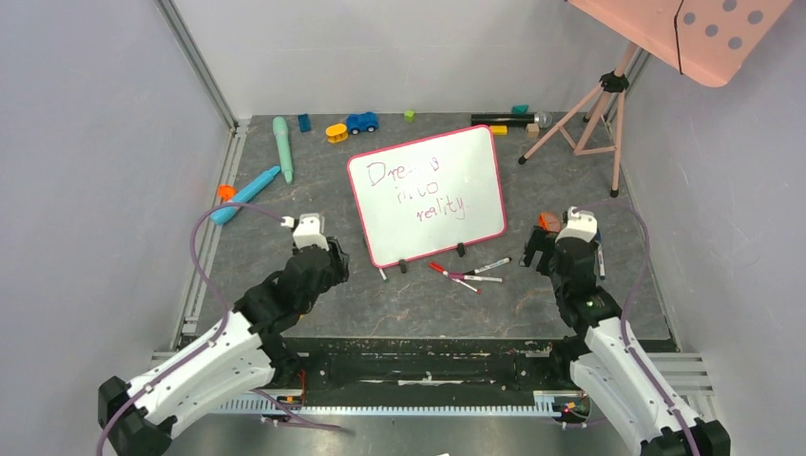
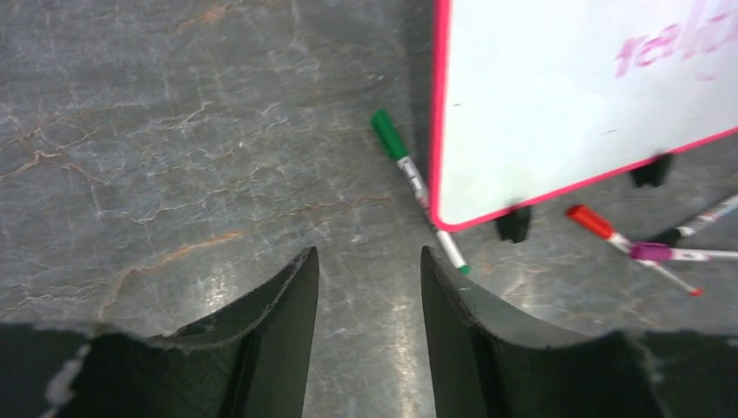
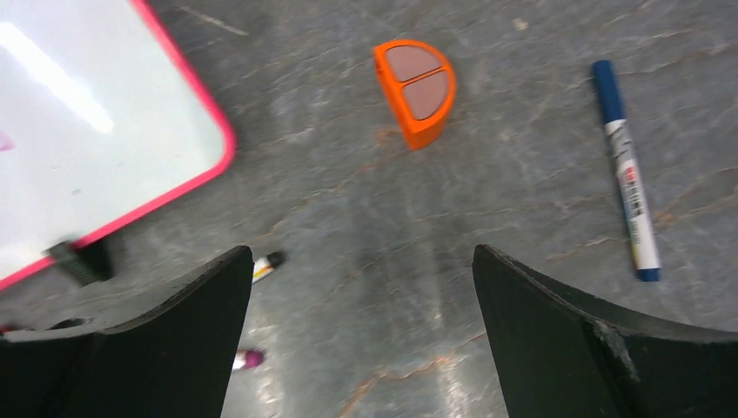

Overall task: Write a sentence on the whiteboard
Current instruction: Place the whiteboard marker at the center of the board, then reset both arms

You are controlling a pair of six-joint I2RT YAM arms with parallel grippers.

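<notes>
Nearest, the left gripper (image 2: 368,266) is seen with its fingers narrowly apart and nothing between them. The right gripper (image 3: 361,261) is spread wide and is also empty. The whiteboard (image 1: 470,157) stands propped ahead of both, and the sentence (image 1: 430,193) is written on it in three lines. A green marker (image 2: 409,174) lies close against the whiteboard's left near corner. If the marker is taken carelessly, the whiteboard may be pushed or the writing smeared. The first line is partly lost in glare. Whether marker and frame touch cannot be told.

whiteboard (image 1: 404,228) central, markers (image 1: 464,277) just before it
</notes>
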